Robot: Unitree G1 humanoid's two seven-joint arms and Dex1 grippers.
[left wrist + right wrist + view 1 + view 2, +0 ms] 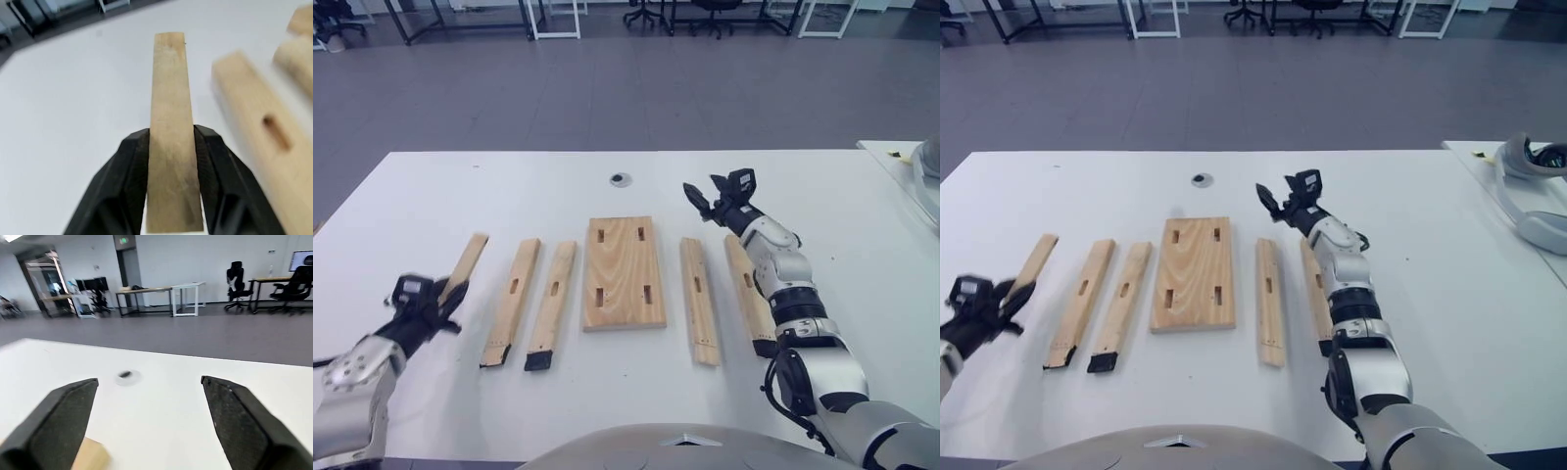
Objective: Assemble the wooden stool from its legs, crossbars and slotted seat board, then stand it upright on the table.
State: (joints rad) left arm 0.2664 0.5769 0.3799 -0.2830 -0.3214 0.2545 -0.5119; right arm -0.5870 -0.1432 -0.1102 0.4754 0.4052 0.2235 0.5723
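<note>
A white table (431, 196) stands in an open room with grey flooring, desks and office chairs behind it. Most of the stool's parts lie flat on it in a row. The slotted seat board (624, 272) is in the middle, with a small round grommet (621, 179) set in the tabletop beyond it. To the board's left lie the inner left leg (553, 302) and the outer left leg (512, 299), and left of those is a thin crossbar (467, 262). To its right lie the inner right leg (699, 311) and the outer right leg (747, 284).

The left claw (445, 294) is clamped on the crossbar's near end. In the left wrist view its black fingers (134, 161) press both long edges of the strip, which runs straight away from the claw. The far end is held up off the table, apart from the outer left leg.

The right claw (705, 188) sits just past the far ends of the two right legs with its fingers (234, 406) spread wide, gripping nothing. The seat board lies nearer the robot and to the claw's left, not touching it.
</note>
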